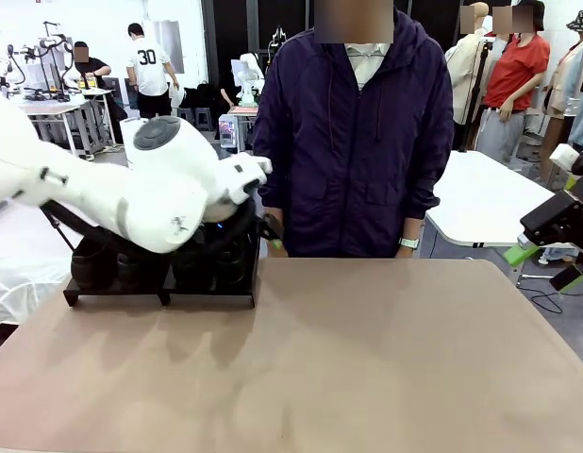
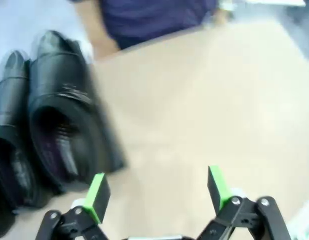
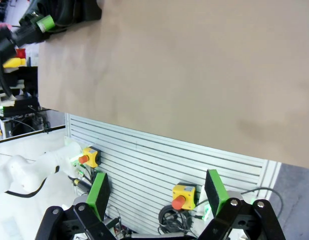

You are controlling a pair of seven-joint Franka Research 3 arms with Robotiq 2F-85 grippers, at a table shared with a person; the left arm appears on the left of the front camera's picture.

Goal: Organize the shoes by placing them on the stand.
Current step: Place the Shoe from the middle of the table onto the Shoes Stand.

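The left gripper (image 2: pixel 157 192) hangs released, its two green pads (image 2: pixel 97 195) set wide with nothing between them. In its wrist view two black loafers (image 2: pixel 59 115) lie side by side just beyond and to the left of the left pad; the nearer one shows its dark opening and glossy vamp, the second (image 2: pixel 12 130) is pressed against its far side. Bare tan table (image 2: pixel 209 110) stretches ahead and to the right of the claw.

From the front, the left arm (image 1: pixel 150 189) reaches across the black stand (image 1: pixel 159 294) at the table's far left and hides much of it. Dark shoe shapes (image 1: pixel 93 264) sit in a row on the stand — how many in all cannot be counted behind the arm. The gripper's green tip (image 1: pixel 273 243) pokes out just past the stand's right end, near the person in a dark purple jacket (image 1: pixel 353 142).

The right gripper (image 1: pixel 546 260) is held off the table's right edge, well apart from the stand. Its own view shows both green pads (image 3: pixel 214 192) spread wide and empty — released. Beyond them are a slatted white panel (image 3: pixel 159 155) and two yellow boxes with red buttons (image 3: pixel 183 195) (image 3: pixel 88 157).
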